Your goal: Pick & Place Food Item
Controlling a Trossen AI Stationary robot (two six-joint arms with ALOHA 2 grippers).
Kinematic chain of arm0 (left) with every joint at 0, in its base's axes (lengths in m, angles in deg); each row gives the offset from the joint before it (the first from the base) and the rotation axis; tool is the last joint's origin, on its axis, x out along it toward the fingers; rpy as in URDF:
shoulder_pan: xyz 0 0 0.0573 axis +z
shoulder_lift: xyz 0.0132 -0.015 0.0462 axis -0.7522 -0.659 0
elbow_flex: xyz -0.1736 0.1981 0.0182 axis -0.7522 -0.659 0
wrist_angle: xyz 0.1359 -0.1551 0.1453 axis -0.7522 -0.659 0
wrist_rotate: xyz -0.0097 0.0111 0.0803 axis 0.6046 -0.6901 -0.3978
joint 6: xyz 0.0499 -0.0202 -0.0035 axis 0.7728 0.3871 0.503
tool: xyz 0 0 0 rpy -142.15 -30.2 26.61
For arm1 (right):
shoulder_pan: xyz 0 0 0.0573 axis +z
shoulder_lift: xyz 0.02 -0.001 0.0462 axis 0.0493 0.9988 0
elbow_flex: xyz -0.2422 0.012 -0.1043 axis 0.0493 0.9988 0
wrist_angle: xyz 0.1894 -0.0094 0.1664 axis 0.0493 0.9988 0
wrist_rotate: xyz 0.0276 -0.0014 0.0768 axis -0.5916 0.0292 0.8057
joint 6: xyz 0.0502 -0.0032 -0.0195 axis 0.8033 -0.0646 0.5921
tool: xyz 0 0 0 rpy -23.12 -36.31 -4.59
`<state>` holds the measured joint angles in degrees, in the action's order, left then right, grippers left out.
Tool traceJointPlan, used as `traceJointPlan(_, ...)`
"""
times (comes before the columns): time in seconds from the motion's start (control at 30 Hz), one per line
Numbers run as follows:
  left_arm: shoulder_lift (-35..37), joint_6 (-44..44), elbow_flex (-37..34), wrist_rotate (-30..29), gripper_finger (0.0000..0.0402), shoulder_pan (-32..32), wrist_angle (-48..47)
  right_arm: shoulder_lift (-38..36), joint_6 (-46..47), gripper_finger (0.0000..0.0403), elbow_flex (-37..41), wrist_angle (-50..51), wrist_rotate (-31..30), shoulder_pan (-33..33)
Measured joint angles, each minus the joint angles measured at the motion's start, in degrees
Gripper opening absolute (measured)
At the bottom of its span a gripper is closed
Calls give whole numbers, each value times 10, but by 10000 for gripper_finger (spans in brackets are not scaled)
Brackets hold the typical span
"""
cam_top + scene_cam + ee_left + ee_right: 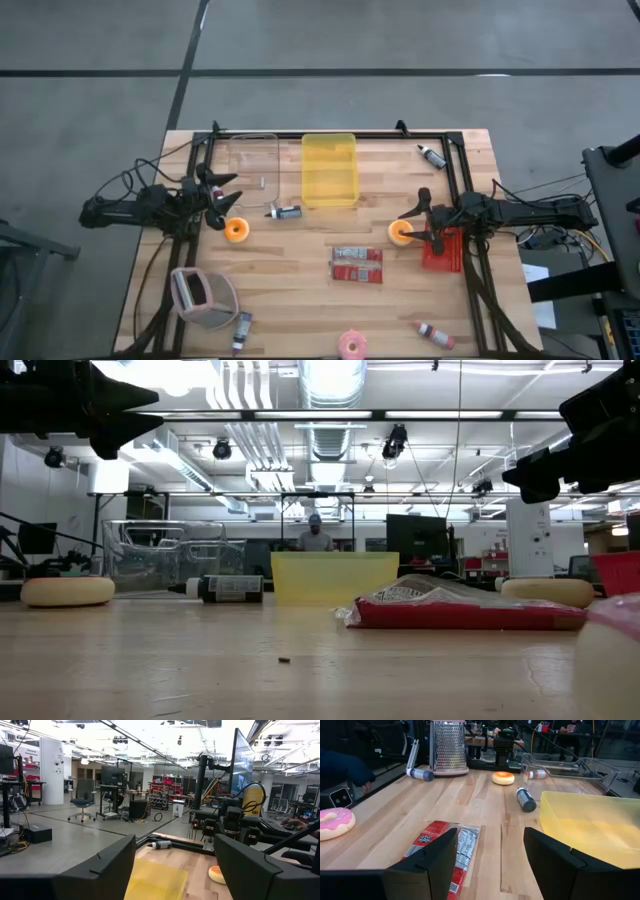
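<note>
Dark fingers of the right gripper (490,865) fill the near edge of the right wrist view, jaws standing apart with nothing between them. Just past and between those jaws lies the red snack packet (445,852) flat on the bench (300,290); beyond it on one side sits the yellow tray (590,827), on the other a pink-iced doughnut (335,822), and farther off a small dark bottle (526,800), an orange doughnut (503,777) and a metal grater (448,747). From above, a second orange doughnut (400,232) sits almost under the right jaws. The left gripper (215,197) hovers raised at the bench's other side, jaws likewise wide and empty, with the first orange doughnut off to one side of them. No food item is held, so I judge the pick has not begun: both arms are standing still. Which item is meant I cannot tell; the next move calls for lowering one pair of jaws squarely over a chosen piece and closing, then carrying it, probably to the tray.
</note>
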<state>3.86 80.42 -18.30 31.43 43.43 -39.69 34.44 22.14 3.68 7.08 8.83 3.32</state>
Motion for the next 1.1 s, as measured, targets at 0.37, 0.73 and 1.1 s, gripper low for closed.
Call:
traceJointPlan(0.37, 0, 0, 0, 0, 275, 0, 0, 0, -3, 224, 0, 0, 0, 0)
traceJointPlan(0.73, 0, 0, 0, 0, 275, 0, 0, 1, -42, 224, 0, 0, 1, 0)
traceJointPlan(1.1, 0, 0, 0, 0, 275, 0, 0, 1, -44, 224, 0, -15, -9, 0)
